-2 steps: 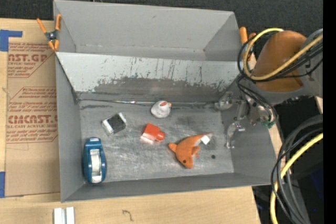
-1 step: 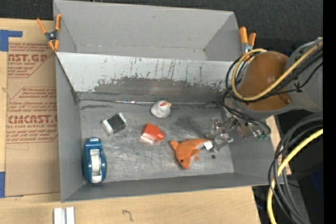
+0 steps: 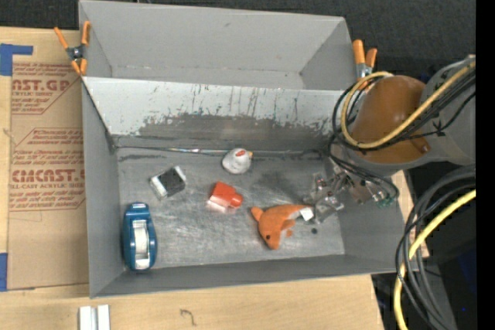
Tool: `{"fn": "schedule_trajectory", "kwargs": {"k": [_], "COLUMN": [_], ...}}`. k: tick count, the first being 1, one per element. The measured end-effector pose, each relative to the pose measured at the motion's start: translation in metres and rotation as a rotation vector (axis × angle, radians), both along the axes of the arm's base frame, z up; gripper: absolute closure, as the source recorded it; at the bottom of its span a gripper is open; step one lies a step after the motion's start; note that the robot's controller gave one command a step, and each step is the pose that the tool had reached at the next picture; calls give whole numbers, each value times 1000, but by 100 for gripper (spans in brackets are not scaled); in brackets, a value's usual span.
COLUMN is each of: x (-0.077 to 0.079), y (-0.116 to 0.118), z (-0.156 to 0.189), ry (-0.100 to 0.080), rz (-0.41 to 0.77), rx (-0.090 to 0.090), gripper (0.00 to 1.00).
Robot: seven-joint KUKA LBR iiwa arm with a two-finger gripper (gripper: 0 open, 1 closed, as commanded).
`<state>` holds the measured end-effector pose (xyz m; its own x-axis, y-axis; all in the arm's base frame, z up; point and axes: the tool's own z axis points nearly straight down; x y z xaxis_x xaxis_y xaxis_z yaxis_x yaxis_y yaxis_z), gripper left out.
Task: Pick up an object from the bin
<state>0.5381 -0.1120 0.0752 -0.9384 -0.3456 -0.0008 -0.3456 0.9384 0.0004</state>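
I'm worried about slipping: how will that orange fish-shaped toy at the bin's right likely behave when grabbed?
The orange fish toy looks rounded and soft, so it would likely squash rather than crack. It lies flat on the bin floor, so rolling seems unlikely. Small, probably light: the end effector beside it could easily nudge it aside.

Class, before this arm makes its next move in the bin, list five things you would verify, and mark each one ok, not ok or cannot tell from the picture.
1. Gripper is down inside the bin, at its right side: ok.
2. A thing lies close by: the orange fish-shaped toy, just left of the gripper: ok.
3. Toy lies apart from its neighbour, the red and white block: ok.
4. Gripper already touches the toy: cannot tell.
5. Blue tape dispenser is out of the way, in the front left corner: ok.
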Motion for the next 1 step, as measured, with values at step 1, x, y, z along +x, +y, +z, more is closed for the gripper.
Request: {"fn": "schedule_trajectory", "kwargs": {"k": [1], "x": [-20], "y": [-8], "z": [136], "ry": [-2], "rz": [43], "rx": [0], "gripper": [100]}}
